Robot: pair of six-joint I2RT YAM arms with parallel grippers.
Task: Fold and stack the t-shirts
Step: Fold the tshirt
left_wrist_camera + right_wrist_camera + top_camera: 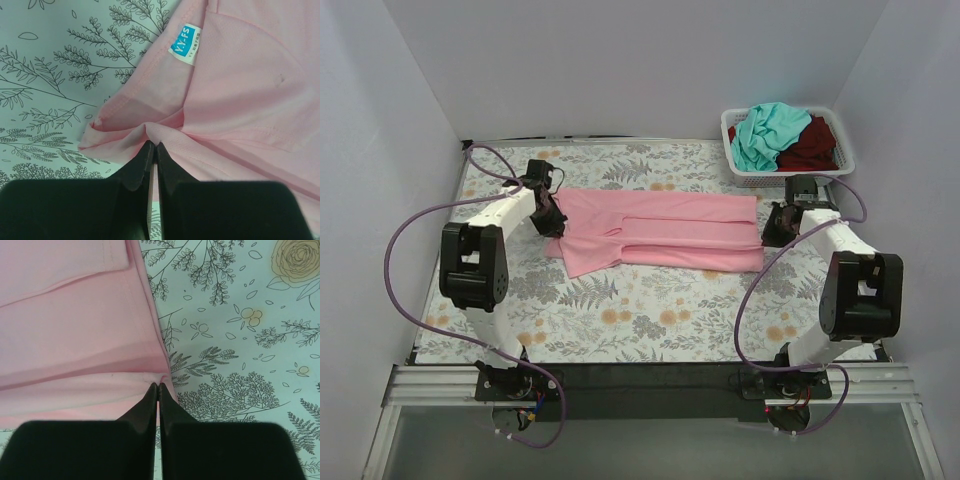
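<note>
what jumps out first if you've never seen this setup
A pink t-shirt lies partly folded mid-table on the floral cloth, with the left gripper and right gripper pinched shut on its opposite ends. At the far right corner, a white basket holds a teal t-shirt and a dark red t-shirt in a heap.

Desk [650, 310] under pale cloth printed with ferns and orange roses. Plain white walls [620, 70] behind, left and right of desk. Metal rail [430, 385] along near desk edge. Soft, even light.
</note>
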